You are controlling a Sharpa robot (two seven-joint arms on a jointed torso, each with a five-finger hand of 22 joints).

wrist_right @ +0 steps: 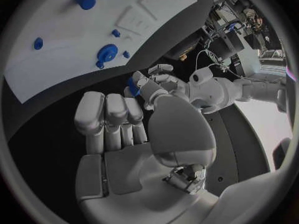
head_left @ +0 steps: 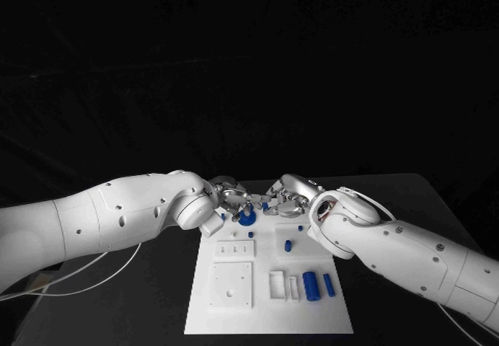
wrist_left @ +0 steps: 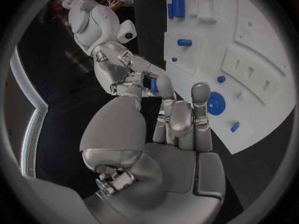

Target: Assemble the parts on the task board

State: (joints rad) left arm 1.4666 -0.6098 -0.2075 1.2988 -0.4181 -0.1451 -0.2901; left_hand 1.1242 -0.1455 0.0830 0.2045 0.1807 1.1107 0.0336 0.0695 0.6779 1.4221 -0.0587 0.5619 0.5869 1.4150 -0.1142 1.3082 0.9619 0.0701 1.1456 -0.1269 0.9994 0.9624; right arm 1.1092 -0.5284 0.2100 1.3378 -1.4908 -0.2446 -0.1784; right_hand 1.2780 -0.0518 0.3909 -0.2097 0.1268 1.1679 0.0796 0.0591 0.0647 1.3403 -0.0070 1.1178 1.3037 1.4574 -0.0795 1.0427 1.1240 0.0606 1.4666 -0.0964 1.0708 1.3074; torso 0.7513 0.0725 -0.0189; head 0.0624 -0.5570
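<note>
Both white arms reach inward, bringing the silver left hand [head_left: 227, 196] and silver right hand [head_left: 285, 196] nearly together toward twelve o'clock. The fingertips of the right hand pinch one small blue part [wrist_left: 153, 85] between them.

White task board [head_left: 234, 317] bearing blue parts [head_left: 311, 285]; black table [head_left: 156, 288]; white arms with silver hands [wrist_left: 181, 119].

The far end of the task board [head_left: 268, 317], at centre frame in the head view, is hidden beneath the left hand [head_left: 231, 200] and right hand [head_left: 283, 197]; a small blue part is visible in the right hand's grip.
</note>
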